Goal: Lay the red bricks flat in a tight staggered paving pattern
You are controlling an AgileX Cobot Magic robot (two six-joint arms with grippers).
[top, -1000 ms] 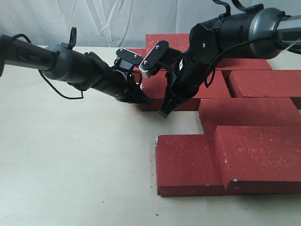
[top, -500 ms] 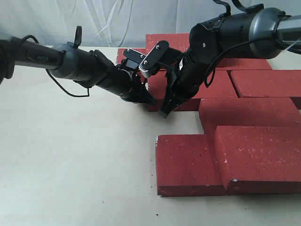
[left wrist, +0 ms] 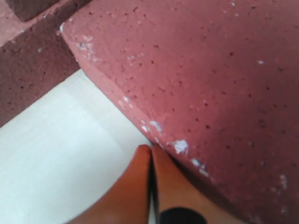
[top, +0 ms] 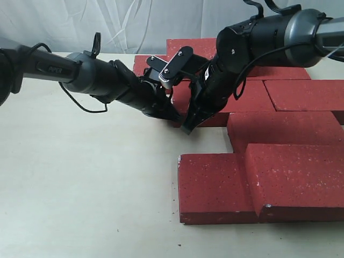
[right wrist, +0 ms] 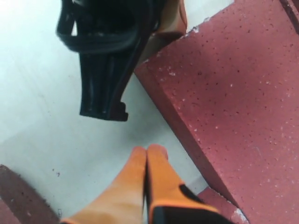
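The dark-red, grainy, rectangular paving bricks (top: 301, 177) lie flat in staggered rows on the right half of the pale cream surface (top: 80, 188). Both arms meet at the left end of the middle-row brick (top: 252, 102). The left gripper (top: 174, 114), its orange fingers pressed together on nothing, sits against that brick's lower edge. The right gripper (top: 188, 128), likewise pinched together and empty, hangs just beside the same corner.

The likeliest trouble is a slip. Narrow tips pushing on a rough, chipped edge could skid along it or ride up, twisting the brick and opening a gap rather than closing one. The 2 grippers are also crowded, so a small sideways move could knock them together.

The surface looks smooth and matte, with a few dark specks. Behind it hangs a wrinkled white sheet (top: 107, 21).
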